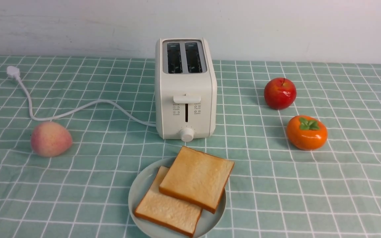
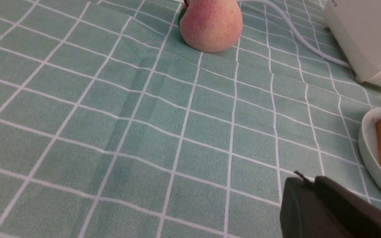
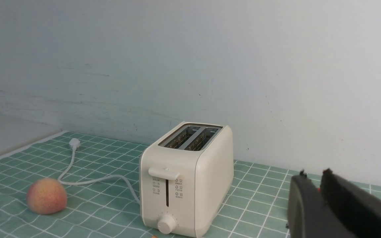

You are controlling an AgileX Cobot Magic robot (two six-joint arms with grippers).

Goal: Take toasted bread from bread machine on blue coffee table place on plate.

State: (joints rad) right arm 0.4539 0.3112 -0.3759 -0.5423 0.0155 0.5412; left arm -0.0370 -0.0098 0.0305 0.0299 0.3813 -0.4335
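The left hand (image 2: 313,185) shows only in its own wrist camera, as a dark pair of fingers pressed together with no gap and nothing between them. It hangs low over the bench (image 2: 144,132), near the rim of the plate (image 2: 372,148) and touching neither cloth nor plate. The right hand (image 3: 313,178) is likewise seen only from its wrist camera: two dark fingers lying close side by side, with a thin slit between them and nothing gripped. It is raised and held back, looking across at the bread machine (image 3: 187,178) from off to one side. Neither arm reaches into the front view.

Out from the hands, the toasted bread (image 1: 195,178) is already on the plate, just in front of the bread machine. Two slices lie there, the upper one overlapping the lower one (image 1: 167,208) and jutting a little past the plate's far rim. Both slots (image 1: 184,58) of the bread machine look empty, and its lever (image 1: 187,98) sits at the top of its track.

Judged from this, the placing step looks finished and the task is at or very near its end. No further grasp seems needed. What remains is likely just keeping both arms withdrawn, clear of the plate so the overhanging slice is not knocked.

Beside the work lie a peach (image 1: 51,138), an apple (image 1: 279,93) and a persimmon (image 1: 307,132), all well apart from the plate, and the white cord (image 1: 78,110) trails off to its plug.
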